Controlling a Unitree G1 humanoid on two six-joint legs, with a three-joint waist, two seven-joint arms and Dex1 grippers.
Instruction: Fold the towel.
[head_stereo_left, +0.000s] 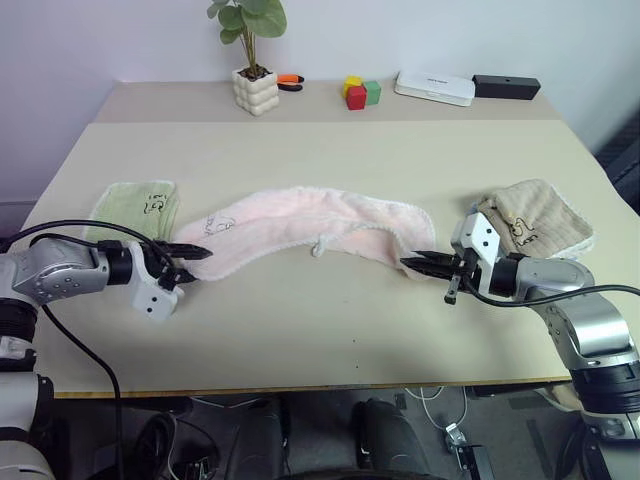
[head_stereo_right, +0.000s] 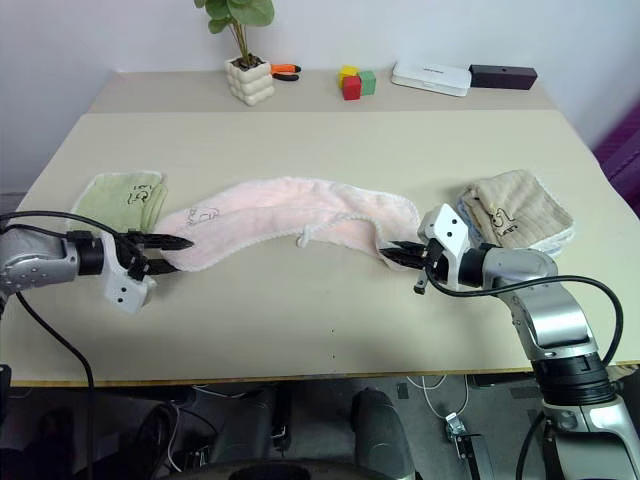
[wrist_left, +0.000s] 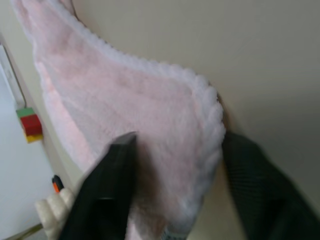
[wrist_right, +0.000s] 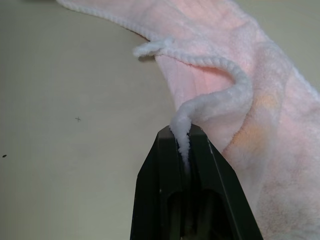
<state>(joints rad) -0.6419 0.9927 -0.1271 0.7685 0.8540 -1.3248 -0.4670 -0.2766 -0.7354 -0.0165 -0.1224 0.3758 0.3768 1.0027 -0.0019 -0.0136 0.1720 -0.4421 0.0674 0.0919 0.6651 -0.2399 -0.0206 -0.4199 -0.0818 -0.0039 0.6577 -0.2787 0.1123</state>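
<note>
pink towel (head_stereo_left: 300, 225), bunched lengthwise, on table (head_stereo_left: 330, 330)

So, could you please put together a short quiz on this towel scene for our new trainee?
1. True or false: the right tool is shut on the white edge of the pink towel.
2. Which towel lies beside the pink towel's end on the robot's left? A) the green towel B) the beige towel C) a blue towel
3. Fill in: in the left wrist view, the fingers of the left tool stand on either side of the pink towel's ____.

Key: 1 true; 2 A; 3 corner, jaws not yet closed on it.
</note>
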